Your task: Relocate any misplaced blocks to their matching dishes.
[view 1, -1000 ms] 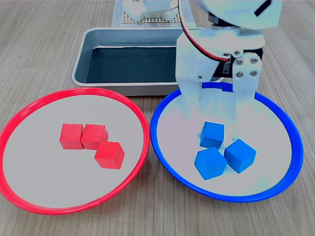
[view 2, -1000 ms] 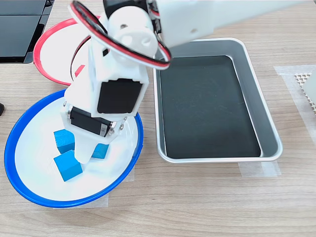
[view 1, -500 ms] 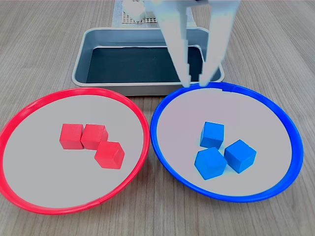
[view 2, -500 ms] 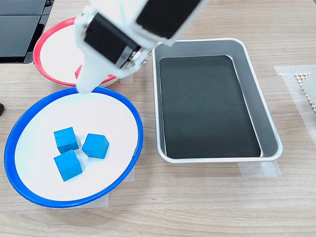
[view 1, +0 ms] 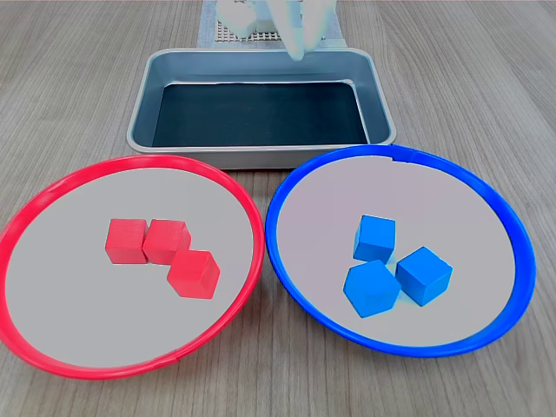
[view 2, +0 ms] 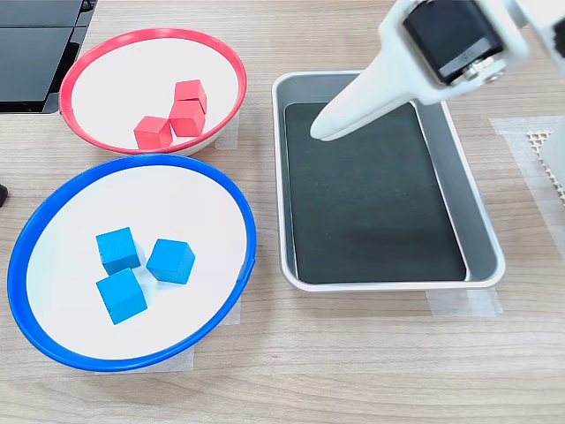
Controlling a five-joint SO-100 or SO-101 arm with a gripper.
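Claw is pulling away from the blue dish, now hanging empty over the tray; I cannot tell if it is open. Three blue cubes are sitting in the blue dish at 3 o'clock, three red cubes in the red dish at 9 o'clock. Sorting is looking done.

Red-rimmed dish, pale grey inside: three red cubes. Blue-rimmed dish, pale grey inside: three blue cubes. Metal tray: grey walls, dark bottom. Bench: pale wood grain, grey-brown. Arm: white shell, black panel.
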